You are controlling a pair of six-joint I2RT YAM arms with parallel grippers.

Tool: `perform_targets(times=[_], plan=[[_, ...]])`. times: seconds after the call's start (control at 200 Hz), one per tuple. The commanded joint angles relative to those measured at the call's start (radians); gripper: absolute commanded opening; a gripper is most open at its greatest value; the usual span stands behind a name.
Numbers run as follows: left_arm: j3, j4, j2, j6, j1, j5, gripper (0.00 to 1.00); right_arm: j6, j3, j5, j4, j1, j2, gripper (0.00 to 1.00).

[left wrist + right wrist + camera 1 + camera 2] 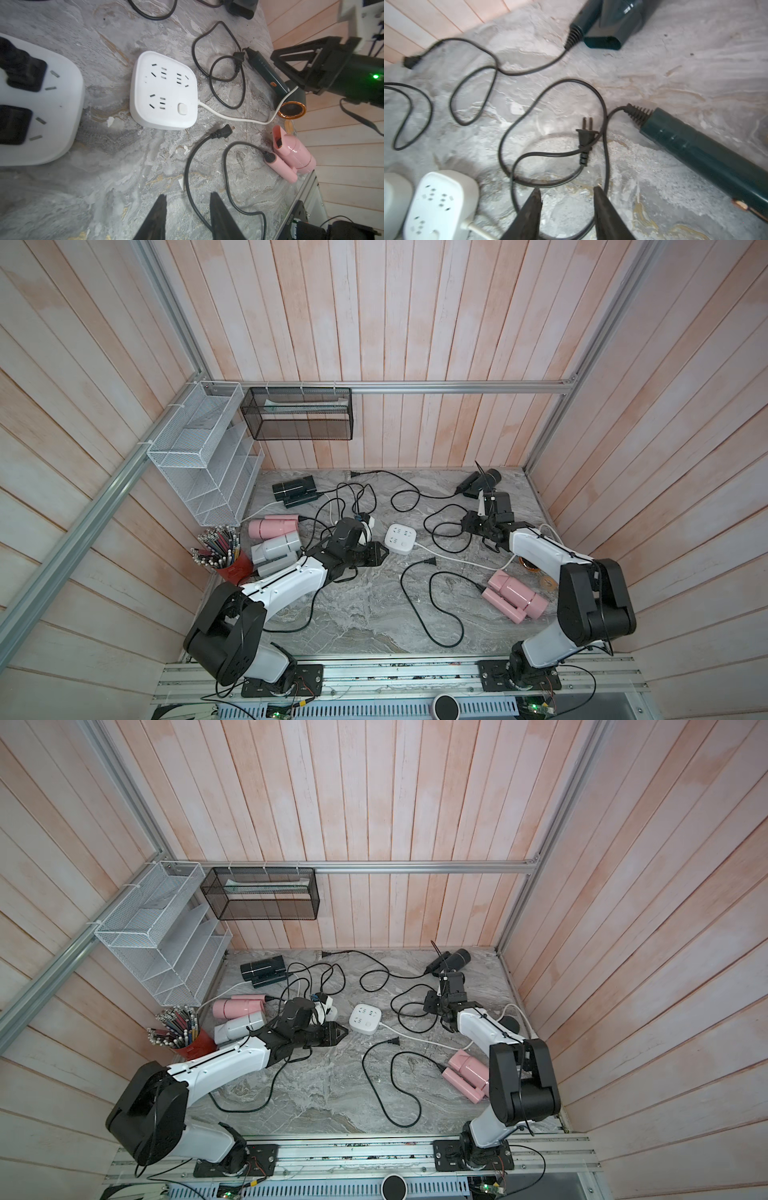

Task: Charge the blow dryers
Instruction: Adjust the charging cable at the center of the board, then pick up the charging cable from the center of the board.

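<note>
White lettering (289, 220) on a black part at the edge of the left wrist view is too small for us to read. The red cup (237, 570) is crammed with pencils (218, 545). The black mesh basket (297, 414) holds something pale and flat that we cannot identify. It hangs beside the white wire rack (203, 464). We count 6 blow dryers on the marble table (353, 614). A pink dryer (272, 526), grey dryer (276, 549) and black dryer (293, 489) lie near the rack. A far dark dryer (486, 480), a dark green dryer (268, 74) and a second pink dryer (517, 597) lie by the right arm. 2 black plugs sit in the near power strip (31, 104). A loose plug (430, 562) lies just beside the middle power strip (400, 538). The left gripper (187, 197) and right gripper (568, 190) both have their jaws apart above cords, clamping nothing.
</note>
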Motion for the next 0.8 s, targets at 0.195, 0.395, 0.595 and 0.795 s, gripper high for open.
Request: perform_targets(times=[0.195,0.395,0.595,0.795], plan=[[0.083,0.013,-0.014,0.038,0.056,0.028,0.37,0.122,0.139,-0.101,0.068,0.090,0.112,0.42],[0.072,0.026,-0.066,0.039,0.059,-0.001,0.37,0.201,0.255,-0.120,0.125,0.109,0.280,0.41],[0.050,0.040,-0.094,0.025,0.062,0.005,0.39,0.221,0.401,-0.150,0.124,0.125,0.446,0.42],[0.021,0.046,-0.123,0.033,0.064,-0.009,0.39,0.243,0.509,-0.160,0.115,0.141,0.583,0.41]])
